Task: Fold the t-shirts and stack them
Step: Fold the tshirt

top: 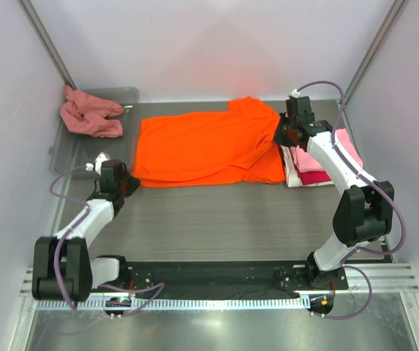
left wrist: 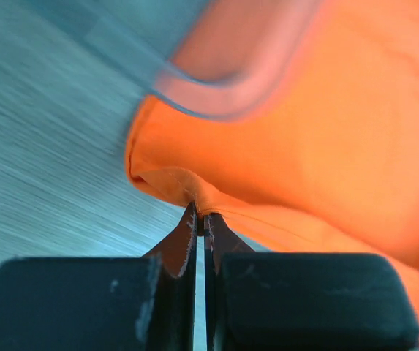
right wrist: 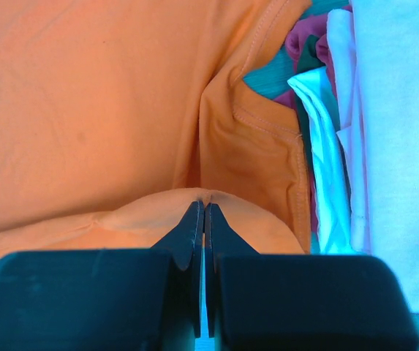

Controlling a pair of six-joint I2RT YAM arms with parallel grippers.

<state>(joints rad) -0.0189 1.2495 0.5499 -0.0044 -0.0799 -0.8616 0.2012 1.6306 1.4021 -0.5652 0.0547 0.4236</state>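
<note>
left hand (top: 126,184), jaws pressed nearly together, pinches the near left hem corner of the orange t-shirt (top: 202,146). behind it, at the far left corner of the desk (top: 216,219), a clear tray (top: 129,93) holds the crumpled salmon-pink t-shirt (top: 88,115). the tray's right rim lies just beside the orange cloth's left edge. the orange t-shirt is spread flat across the far middle of the desk, and a bare strip of desk runs along its near edge between the two arms. right hand (top: 282,136), also closed to a slit, grips a raised fold of the same shirt by its right sleeve. just beside that sleeve sits a folded stack, light pink t-shirt (top: 317,159) over crimson t-shirt (top: 302,178), close to the right wall.
</note>
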